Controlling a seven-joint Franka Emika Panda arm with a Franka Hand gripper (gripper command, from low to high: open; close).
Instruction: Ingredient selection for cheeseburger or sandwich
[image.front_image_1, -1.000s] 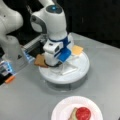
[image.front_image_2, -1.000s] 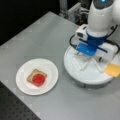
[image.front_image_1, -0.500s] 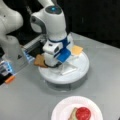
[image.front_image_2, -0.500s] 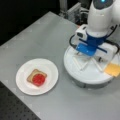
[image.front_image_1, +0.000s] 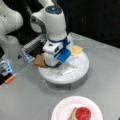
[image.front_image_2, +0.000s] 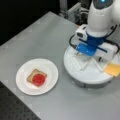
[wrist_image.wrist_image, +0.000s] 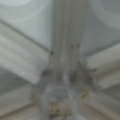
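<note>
A: Where's the pincer (image.front_image_2: 87, 58)?
B: Low over the round white tray (image.front_image_2: 87, 75) at a front view's right; whether it's open or closed, I cannot tell.
A: And the ingredients?
B: Yellow cheese square (image.front_image_2: 113, 69) on the tray's right edge; toast (image.front_image_1: 40, 61) at its left edge. The sandwich (image.front_image_2: 37, 78), toast topped with a tomato disc, sits on the white plate (image.front_image_2: 48, 68), lower left.

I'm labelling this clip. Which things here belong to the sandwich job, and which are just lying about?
Belongs to the job:
toast with tomato on the white plate
cheese slice and another toast on the round tray
claw, low over the tray's dividers

Just lying about:
orange piece at the table's edge
</note>
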